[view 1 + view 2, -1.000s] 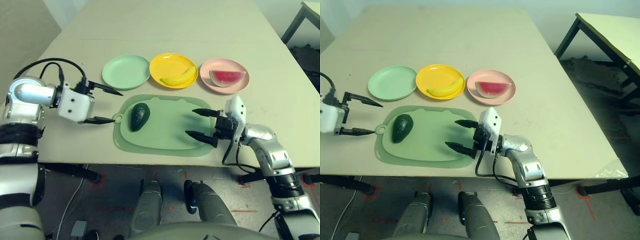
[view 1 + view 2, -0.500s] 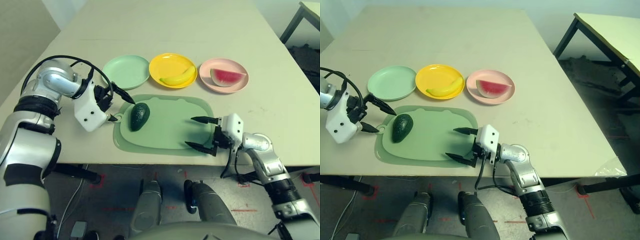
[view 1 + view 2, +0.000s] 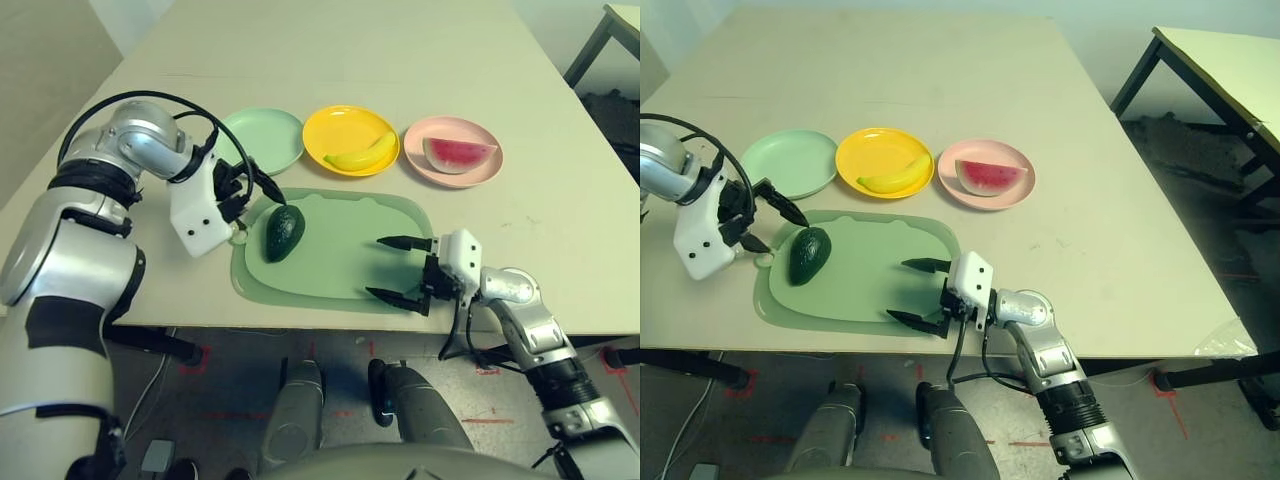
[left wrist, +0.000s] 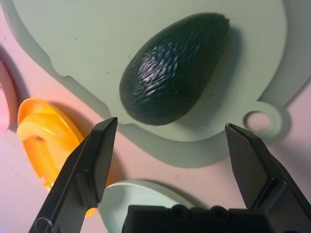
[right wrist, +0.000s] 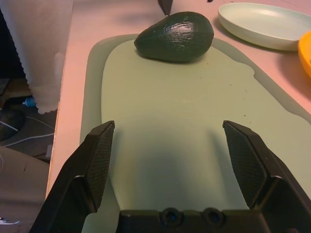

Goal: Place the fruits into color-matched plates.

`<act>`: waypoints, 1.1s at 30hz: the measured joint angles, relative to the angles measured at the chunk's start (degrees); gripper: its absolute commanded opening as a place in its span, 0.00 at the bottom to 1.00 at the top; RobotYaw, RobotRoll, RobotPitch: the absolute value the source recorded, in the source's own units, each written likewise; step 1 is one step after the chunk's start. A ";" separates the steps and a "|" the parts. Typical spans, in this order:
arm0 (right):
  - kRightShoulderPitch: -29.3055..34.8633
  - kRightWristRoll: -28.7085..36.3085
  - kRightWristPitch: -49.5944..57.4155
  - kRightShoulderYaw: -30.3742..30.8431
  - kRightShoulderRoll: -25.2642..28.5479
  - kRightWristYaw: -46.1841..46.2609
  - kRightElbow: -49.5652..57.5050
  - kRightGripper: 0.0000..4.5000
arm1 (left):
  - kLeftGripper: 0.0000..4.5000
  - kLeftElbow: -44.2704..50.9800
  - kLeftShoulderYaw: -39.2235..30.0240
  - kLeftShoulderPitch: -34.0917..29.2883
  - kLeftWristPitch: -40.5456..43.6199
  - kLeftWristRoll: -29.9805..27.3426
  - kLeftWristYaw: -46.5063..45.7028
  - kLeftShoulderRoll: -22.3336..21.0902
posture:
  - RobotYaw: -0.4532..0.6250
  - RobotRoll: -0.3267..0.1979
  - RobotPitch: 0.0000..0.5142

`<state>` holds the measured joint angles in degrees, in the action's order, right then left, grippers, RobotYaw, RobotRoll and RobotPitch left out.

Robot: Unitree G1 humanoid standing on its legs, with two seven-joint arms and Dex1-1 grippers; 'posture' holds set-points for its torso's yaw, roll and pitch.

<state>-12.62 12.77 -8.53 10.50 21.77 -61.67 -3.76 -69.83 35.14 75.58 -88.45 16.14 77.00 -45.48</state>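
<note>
You had the left gripper (image 3: 262,194) wide open and empty just beside the avocado (image 3: 283,232) on the board (image 3: 350,250); next it needed lowering astride it, then the mint plate (image 3: 268,139)

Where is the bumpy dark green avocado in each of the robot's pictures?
Left eye view: the dark green toy avocado lies on the left part of the pale green cutting board.
Right eye view: the same spot, left part of the board.
Left wrist view: upper middle, just past the open fingers.
Right wrist view: top middle, at the board's far end.
Shared landmark: the pale green cutting board under it.
</note>
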 measured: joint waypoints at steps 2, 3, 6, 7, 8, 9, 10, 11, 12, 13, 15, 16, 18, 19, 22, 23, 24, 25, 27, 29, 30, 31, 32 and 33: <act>-0.01 0.00 0.00 0.09 -0.07 0.35 0.08 1.00 | 1.00 -0.20 0.27 0.72 0.01 1.78 -1.90 0.51 | 0.44 0.62 0.35; -0.02 0.00 0.00 0.15 -0.15 0.44 0.08 1.00 | 1.00 -0.24 0.57 0.90 0.00 2.46 -2.72 0.65 | 0.44 0.62 0.35; -0.10 -0.04 0.00 0.49 -0.28 1.02 0.08 1.00 | 1.00 -0.54 1.65 1.26 -0.21 4.79 -5.30 1.40 | 0.43 0.62 0.35; -0.12 -0.04 0.00 0.59 -0.30 1.18 0.08 1.00 | 1.00 -0.62 1.99 1.37 -0.34 5.39 -6.17 1.56 | 0.42 0.62 0.35; -0.12 -0.05 0.00 0.67 -0.32 1.37 0.08 1.00 | 1.00 -0.66 2.19 1.54 -0.56 6.11 -6.92 1.60 | 0.42 0.62 0.34; -0.11 -0.05 0.00 0.73 -0.33 1.61 0.08 1.00 | 1.00 -0.72 2.40 1.78 -0.75 6.89 -7.82 1.61 | 0.42 0.62 0.34; -0.11 -0.05 0.00 0.76 -0.34 1.83 0.08 1.00 | 1.00 -0.76 2.59 1.89 -0.89 7.35 -8.49 1.61 | 0.42 0.62 0.35; -0.11 -0.05 0.00 0.83 -0.36 2.09 0.08 1.00 | 1.00 -0.84 3.14 2.04 -1.20 8.38 -9.57 1.63 | 0.41 0.62 0.35; -0.11 -0.05 0.00 0.86 -0.39 2.28 0.09 1.00 | 1.00 -0.98 3.51 2.04 -1.37 9.07 -10.31 1.71 | 0.41 0.62 0.35; -0.11 -0.05 0.01 0.89 -0.42 2.43 0.10 1.00 | 1.00 -1.15 3.84 2.04 -1.58 9.79 -11.14 1.85 | 0.41 0.62 0.35; -0.12 -0.05 0.14 0.94 -0.44 2.89 0.30 1.00 | 1.00 -1.21 4.36 2.06 -1.91 11.44 -12.98 2.28 | 0.41 0.62 0.35; -0.12 -0.03 0.25 0.95 -0.45 2.98 0.50 1.00 | 1.00 -1.21 4.47 2.08 -2.00 12.05 -13.64 2.49 | 0.41 0.62 0.35; -0.16 0.01 0.78 0.94 -0.46 3.40 1.07 1.00 | 1.00 -1.21 4.76 2.20 -2.23 13.78 -15.46 2.90 | 0.40 0.62 0.35; -0.22 0.04 1.01 0.94 -0.46 3.51 1.16 1.00 | 1.00 -1.21 4.83 2.26 -2.34 14.68 -16.36 3.09 | 0.40 0.62 0.35; -0.43 0.04 1.42 0.94 -0.45 3.94 1.17 1.00 | 1.00 -1.18 5.70 2.50 -2.67 17.24 -18.97 3.82 | 0.40 0.62 0.35; -0.56 0.05 1.56 0.94 -0.44 3.97 1.19 1.00 | 1.00 -1.18 5.95 2.51 -2.79 17.96 -19.75 3.95 | 0.40 0.62 0.35; -0.65 0.05 1.70 0.94 -0.44 4.01 1.19 1.00 | 1.00 -1.19 6.23 2.51 -2.98 18.64 -20.67 4.09 | 0.40 0.62 0.35; -0.69 0.05 1.76 0.94 -0.44 4.06 1.20 1.00 | 1.00 -1.18 6.37 2.52 -3.12 19.31 -21.46 4.21 | 0.39 0.62 0.35; -0.73 0.05 1.85 0.94 -0.44 4.12 1.21 1.00 | 1.00 -1.14 6.96 2.54 -3.24 20.66 -22.95 4.28 | 0.39 0.62 0.35; -0.74 0.05 1.92 0.94 -0.43 4.21 1.26 1.00 | 1.00 -1.02 8.00 2.58 -3.31 22.04 -24.55 4.28 | 0.39 0.62 0.35; -0.74 0.05 1.96 0.94 -0.43 4.32 1.30 1.00 | 1.00 -1.00 8.47 2.59 -3.35 22.51 -25.22 4.28 | 0.39 0.62 0.35; -0.74 0.06 2.05 0.94 -0.43 4.46 1.37 1.00 | 1.00 -0.90 8.88 2.60 -3.41 23.26 -26.26 4.28 | 0.39 0.62 0.35; -0.74 0.06 2.09 0.94 -0.43 4.51 1.45 1.00 | 1.00 -0.79 9.16 2.61 -3.45 23.75 -26.91 4.28 | 0.39 0.62 0.35; -0.74 0.07 2.17 0.94 -0.42 4.56 1.58 1.00 | 1.00 -0.56 9.55 2.65 -3.47 24.33 -27.66 4.30 | 0.38 0.62 0.35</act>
<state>-13.35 12.84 -6.35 11.44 21.35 -57.11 -2.19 -70.39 44.68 78.23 -91.92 40.47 49.34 -41.18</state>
